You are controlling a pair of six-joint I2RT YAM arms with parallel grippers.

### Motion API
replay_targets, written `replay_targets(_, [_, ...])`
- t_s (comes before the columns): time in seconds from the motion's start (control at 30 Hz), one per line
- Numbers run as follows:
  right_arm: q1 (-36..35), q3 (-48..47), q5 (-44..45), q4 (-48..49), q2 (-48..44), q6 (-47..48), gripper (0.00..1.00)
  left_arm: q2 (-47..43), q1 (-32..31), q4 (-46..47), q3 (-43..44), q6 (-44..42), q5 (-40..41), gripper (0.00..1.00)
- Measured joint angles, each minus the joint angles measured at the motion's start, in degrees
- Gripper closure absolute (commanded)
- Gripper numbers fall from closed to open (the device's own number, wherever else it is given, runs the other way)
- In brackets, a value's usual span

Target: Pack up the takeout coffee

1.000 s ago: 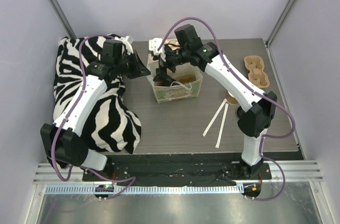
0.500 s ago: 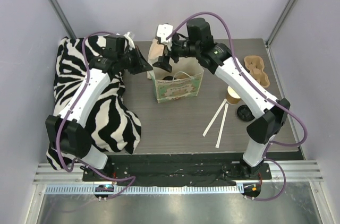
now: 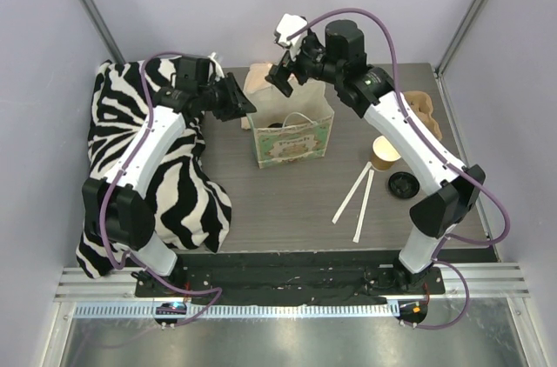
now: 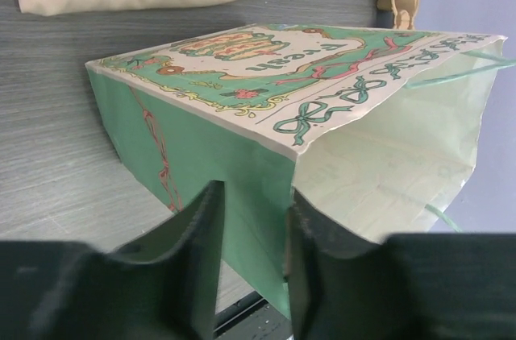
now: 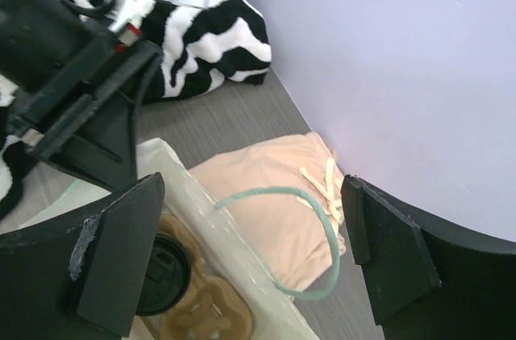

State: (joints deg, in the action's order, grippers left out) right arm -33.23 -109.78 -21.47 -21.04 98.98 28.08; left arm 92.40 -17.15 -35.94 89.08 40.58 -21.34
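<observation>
Standing upright at mid-frame in the overhead view, one green printed paper bag [image 3: 291,143] holds the single takeout coffee [image 5: 169,271]. Its black lid shows at the lower left of the right wrist view, seated in a brown carrier [image 5: 201,312] inside the bag. The left end effector [image 4: 255,195] has its fingers slightly parted around the bag's rim corner, not pinching it. The right end effector [image 5: 251,195] is spread wide above the bag's far edge and holds nothing. At right on the tabletop [image 3: 287,202] lie one open brown cup [image 3: 384,151], one loose black lid [image 3: 402,183], two white strips [image 3: 351,196] and a second carrier [image 3: 429,128]. One zebra blanket [image 3: 187,202] fills the left and one peach cloth [image 5: 258,175] lies behind the bag.
</observation>
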Motion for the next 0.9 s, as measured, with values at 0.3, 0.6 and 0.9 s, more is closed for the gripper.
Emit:
replay_targets(0.3, [2.47, 0.09, 3.61, -0.52, -0.28, -2.38, 0.0, 0.04, 0.31, -0.07, 0.81, 0.68, -0.87, 0.36])
replay_targets(0.6, [4.22, 0.02, 5.38, -1.03, -1.68, -4.15, 0.0, 0.02, 0.61, 2.4, 1.92, 0.96, -3.54, 0.25])
replay_targets(0.9, [8.96, -2.56, 8.76, -6.16, -3.34, -7.67, 0.0, -5.38, 2.64, 6.16, 0.26, 0.79, -5.2, 0.0])
